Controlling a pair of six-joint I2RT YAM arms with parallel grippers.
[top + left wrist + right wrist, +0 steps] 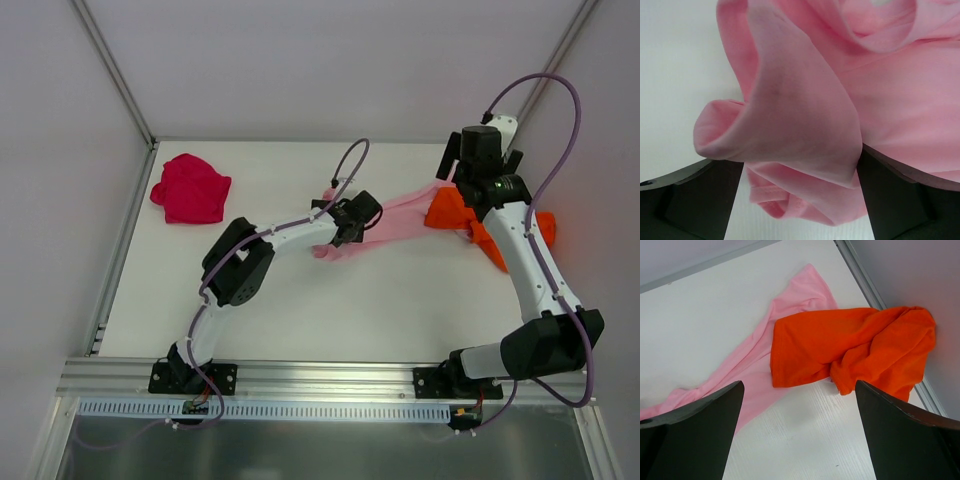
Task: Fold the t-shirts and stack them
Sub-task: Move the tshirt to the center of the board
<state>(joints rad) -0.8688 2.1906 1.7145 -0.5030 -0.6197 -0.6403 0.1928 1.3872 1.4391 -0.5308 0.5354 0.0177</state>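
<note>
Looking from above, the right arm [530, 250] covers the middle of the orange t-shirt [447, 210], so it shows as two bits, one on each side of the arm. One end of the pink t-shirt [400, 215] goes under the orange one and is hidden there. Its other end is bunched up at the left gripper [800, 157]. In the left wrist view the pink cloth fills a little over half the picture and is cut off at 12 and 3 o'clock.

The left gripper is spread wide. A thick fold of pink cloth sits between its fingers, but they do not squeeze it. The right gripper [799, 383] is spread wide too and holds nothing. It hangs above the orange t-shirt, which lies crumpled at the 3 o'clock edge of the surface [350, 310]. The pink t-shirt stretches from the middle toward 2 o'clock. The red t-shirt [190, 188] lies in a heap at 10 o'clock, well apart from both grippers.

The surface is flat and white. Pale grey walls [320, 70] stand around it, and a metal rail [118, 250] runs along its 9 o'clock edge.
</note>
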